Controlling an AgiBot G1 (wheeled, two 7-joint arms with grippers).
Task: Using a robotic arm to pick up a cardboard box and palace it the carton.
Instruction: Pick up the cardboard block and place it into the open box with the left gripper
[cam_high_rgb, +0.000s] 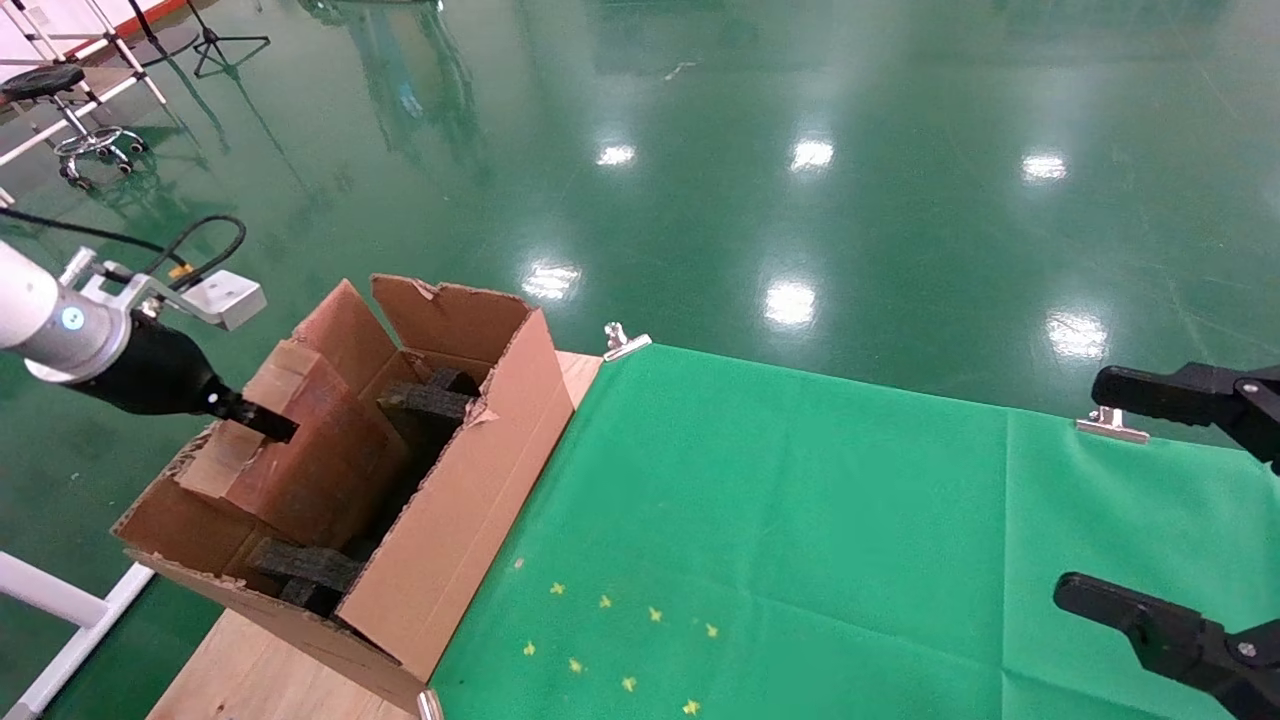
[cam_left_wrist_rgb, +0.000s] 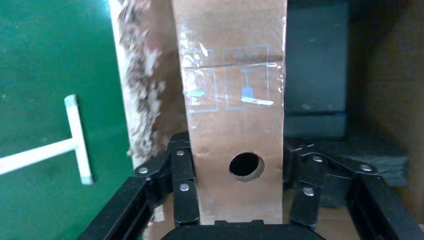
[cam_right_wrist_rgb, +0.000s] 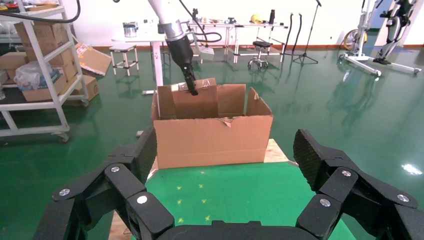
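Green floor (cam_high_rgb: 800, 120): glossy, surrounding the work area, with stands and a stool at its far left.

Bench (cam_high_rgb: 250, 680): wooden top, mostly covered by a green cloth (cam_high_rgb: 800, 520) held by metal clips (cam_high_rgb: 622, 341) along the far edge; small yellow marks (cam_high_rgb: 620, 640) lie on the cloth near the front edge.

Carton (cam_high_rgb: 470, 500): long brown corrugated box with a ragged, torn rim, standing along the left edge of the bench, just beside the cloth. Dark grey foam blocks (cam_high_rgb: 425, 402) sit inside it.

Robotic arm (cam_high_rgb: 40, 320): the left arm, white with a blue light ring, reaching over the carton's left wall from the left.

Cardboard box (cam_high_rgb: 300, 440): small, flat and brown, inside the carton's left half and tilted, its upper part rising above the rim. In the left wrist view its narrow taped edge (cam_left_wrist_rgb: 235, 115) shows blue printed symbols and a round hole (cam_left_wrist_rgb: 246, 166).

Left end effector (cam_high_rgb: 262, 420): clenched on the cardboard box, fingers (cam_left_wrist_rgb: 182, 187) pressed against both broad faces.

Right end effector (cam_high_rgb: 1150, 500): released, fingers spread wide, parked over the right edge of the bench, well apart from the carton.
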